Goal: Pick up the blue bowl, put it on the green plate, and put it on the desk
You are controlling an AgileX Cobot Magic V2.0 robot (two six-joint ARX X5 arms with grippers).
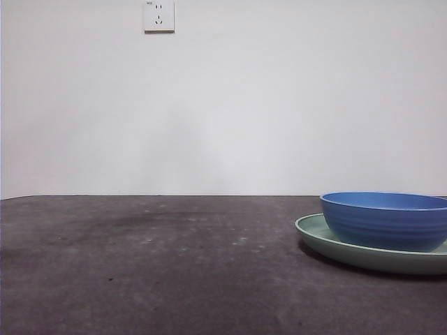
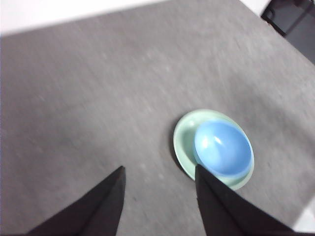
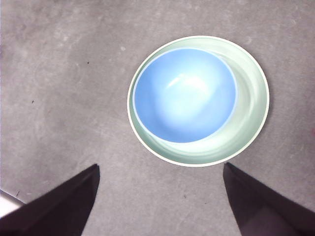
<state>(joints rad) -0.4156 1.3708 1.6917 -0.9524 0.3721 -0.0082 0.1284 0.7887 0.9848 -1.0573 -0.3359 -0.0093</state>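
Observation:
The blue bowl point(image 1: 385, 220) sits upright inside the green plate point(image 1: 318, 234) at the right of the front view, both resting on the dark desk point(image 1: 154, 272). Seen from the right wrist, the bowl point(image 3: 184, 94) lies off-centre on the plate point(image 3: 251, 108). My right gripper point(image 3: 160, 169) hangs open high above the desk, close to the plate and touching nothing. From the left wrist, the bowl point(image 2: 223, 148) and plate point(image 2: 183, 140) appear small and far below. My left gripper point(image 2: 160, 172) is open and empty, high above the desk. Neither arm shows in the front view.
A white wall with a socket point(image 1: 158, 15) stands behind the desk. Dark equipment point(image 2: 293, 19) lies beyond one desk edge in the left wrist view. A pale desk edge point(image 3: 7, 202) shows by the right jaw's side.

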